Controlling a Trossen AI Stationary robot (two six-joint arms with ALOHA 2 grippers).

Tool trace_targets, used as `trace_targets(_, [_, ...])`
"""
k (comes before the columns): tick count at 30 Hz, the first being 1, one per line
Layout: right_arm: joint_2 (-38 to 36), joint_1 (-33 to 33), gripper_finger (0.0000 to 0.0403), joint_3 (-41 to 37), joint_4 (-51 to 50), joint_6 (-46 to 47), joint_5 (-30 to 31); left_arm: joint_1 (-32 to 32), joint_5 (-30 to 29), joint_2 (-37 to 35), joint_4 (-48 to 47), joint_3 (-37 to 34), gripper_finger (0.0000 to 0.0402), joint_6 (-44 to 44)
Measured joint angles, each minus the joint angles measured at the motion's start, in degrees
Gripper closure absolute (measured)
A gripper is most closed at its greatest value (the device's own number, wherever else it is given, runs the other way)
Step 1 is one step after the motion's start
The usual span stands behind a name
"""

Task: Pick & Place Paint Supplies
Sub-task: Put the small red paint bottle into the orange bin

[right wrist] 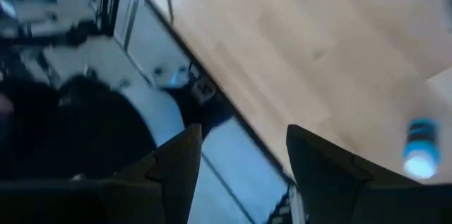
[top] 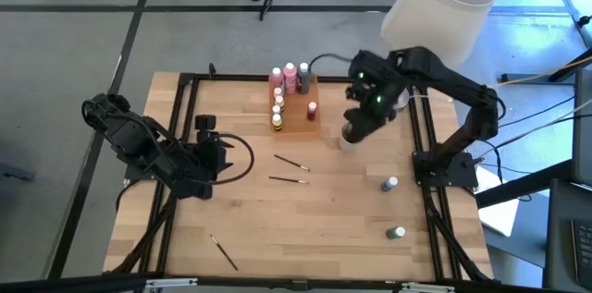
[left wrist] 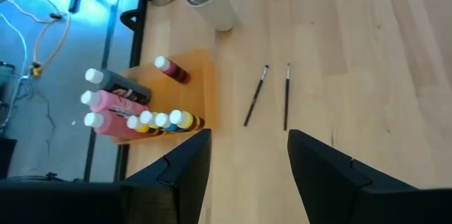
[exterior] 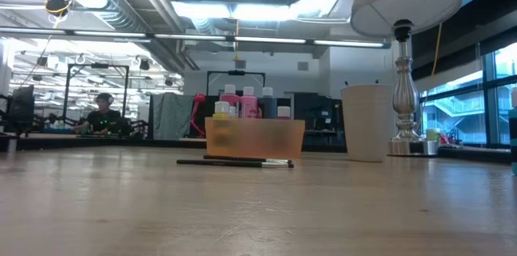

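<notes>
Several paint bottles (top: pixel 289 90) stand in the flat orange tray (top: pixel 310 119) at the far middle of the table; they also show in the left wrist view (left wrist: pixel 134 111). Two more bottles stand on the wood at the right, one blue and one green (top: pixel 396 233). Two paintbrushes (top: pixel 291 163) (top: pixel 289 179) lie flat mid-table, and a third (top: pixel 223 252) near the front left. My right gripper (top: pixel 356 132) (right wrist: pixel 244 160) hangs open and empty high over the pale cup (top: pixel 346 142). My left gripper (top: pixel 220 156) (left wrist: pixel 247 157) waits open at the left.
A lamp with a white shade (top: pixel 439 6) stands at the table's far right corner, its base (exterior: pixel 404 139) beside the cup (exterior: pixel 365 123). A black frame rail (top: pixel 421 136) runs round the table. Bare wood lies between the brushes and the front edge.
</notes>
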Motion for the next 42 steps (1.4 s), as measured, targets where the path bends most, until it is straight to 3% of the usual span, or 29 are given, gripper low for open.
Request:
trace_targets(6, [0.0,8.9,0.019,0.0,0.2,2.9,-0.7,0.0,4.8,0.0,0.0,0.0,0.0217,-3.0])
trace_targets(21, [0.1,21.1,0.019,0.0,7.1,9.0,20.3,-0.3,31.7,-0.9,0.0,0.0,0.0217,-10.0])
trace_targets(28, [0.1,24.3,0.019,0.0,10.5,8.5,29.1,-3.5,34.2,-1.0,0.0,0.0,0.0217,-14.4])
trace_targets(42, [0.1,32.5,0.019,0.0,11.5,5.3,37.7,-11.8,34.7,-0.6,0.1,-1.2,0.0217,-40.7])
